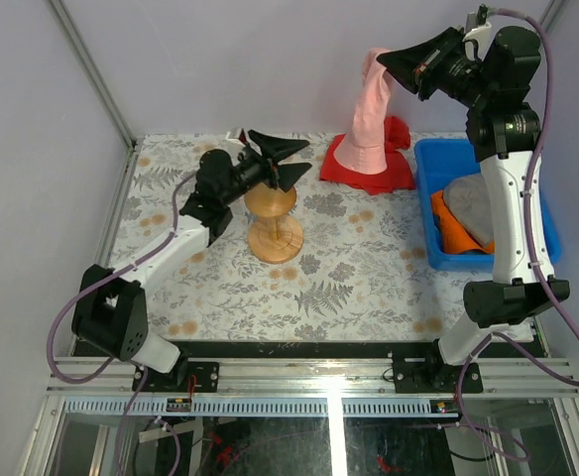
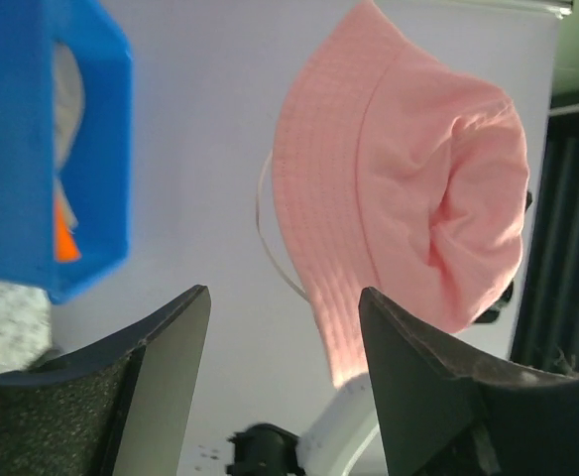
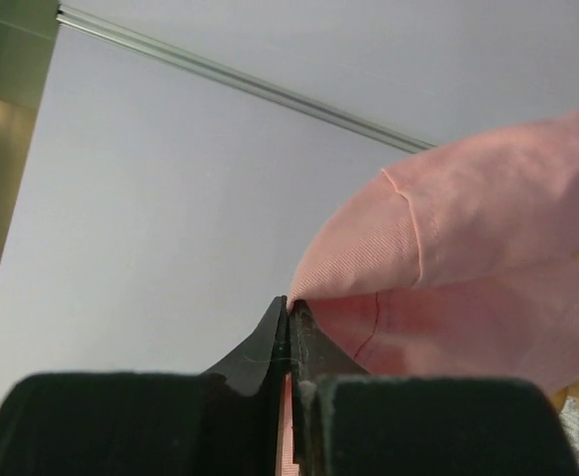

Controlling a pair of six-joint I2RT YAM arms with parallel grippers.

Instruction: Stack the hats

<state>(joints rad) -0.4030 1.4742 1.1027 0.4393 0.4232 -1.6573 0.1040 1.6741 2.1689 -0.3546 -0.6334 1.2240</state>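
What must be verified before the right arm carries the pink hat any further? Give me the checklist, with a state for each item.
1. Right claw grip on the pink hat: ok, shut on a pinch of its fabric.
2. Pink hat free of the red cloth: cannot tell; they overlap in the top view.
3. Left claw ready: ok, open and empty.
4. Wooden stand bare: ok, no hat on it, though the left claw overlaps its top in the top view.
5. Grey hat and orange hat located: ok, both in the blue bin.
6. Teal hat located: cannot tell, not in view.
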